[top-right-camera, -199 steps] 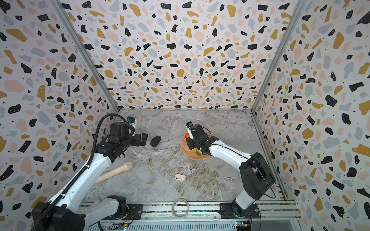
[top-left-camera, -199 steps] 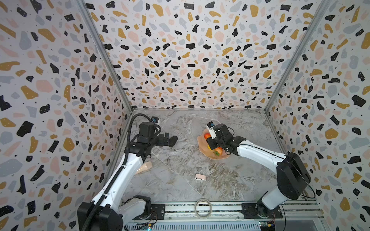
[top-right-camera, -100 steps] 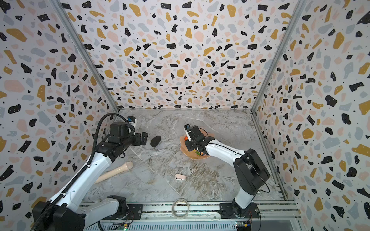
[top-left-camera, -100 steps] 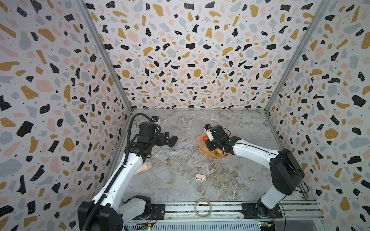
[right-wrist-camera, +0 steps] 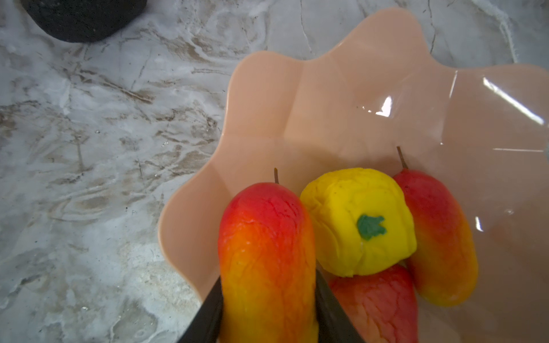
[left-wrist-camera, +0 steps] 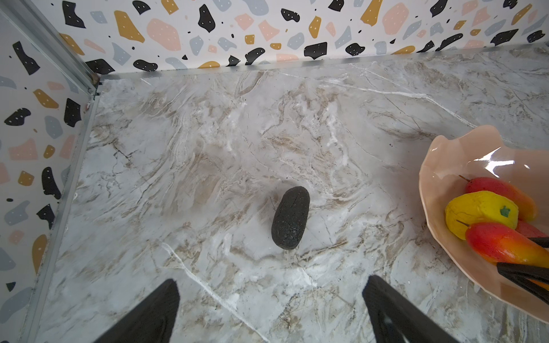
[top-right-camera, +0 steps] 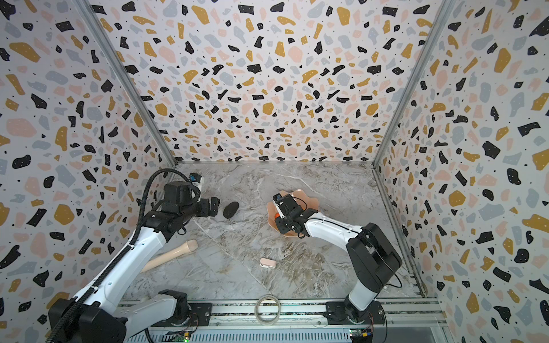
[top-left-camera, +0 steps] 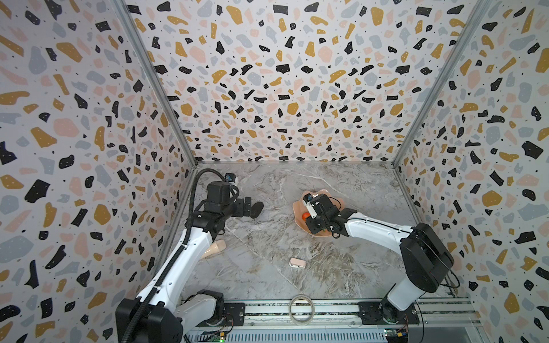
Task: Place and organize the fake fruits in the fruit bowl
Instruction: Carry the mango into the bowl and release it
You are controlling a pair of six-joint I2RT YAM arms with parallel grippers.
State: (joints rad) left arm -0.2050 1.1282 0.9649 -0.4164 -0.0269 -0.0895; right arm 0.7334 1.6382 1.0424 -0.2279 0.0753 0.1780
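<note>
Since the earlier frame, the right arm has drawn its elbow in and its hand has shifted a little toward the left edge of the bowl. The left arm and the black fruit have not moved.

On the left of both top views, the left hand reaches out level above the marble surface. In the left wrist view its two fingers are spread wide with nothing between them. Just beyond its tips, the black fruit lies on the surface, apart from the fingers and well apart from the bowl. Nearer the front, a beige cone lies on its side, partly under the left arm. Toward the middle front a small pink clip lies alone, and a tape ring rests on the front rail.

Right of centre sits the peach bowl with its wavy rim. The right hand is down over it, its fingers pinching a mango lengthwise, stem pointing away from the hand. This mango is over the bowl's left side; whether it touches the bowl I cannot tell. Beside it inside the bowl sit a yellow citrus, touching it, and a second mango on the citrus's far side. A red fruit lies partly hidden under the citrus.
</note>
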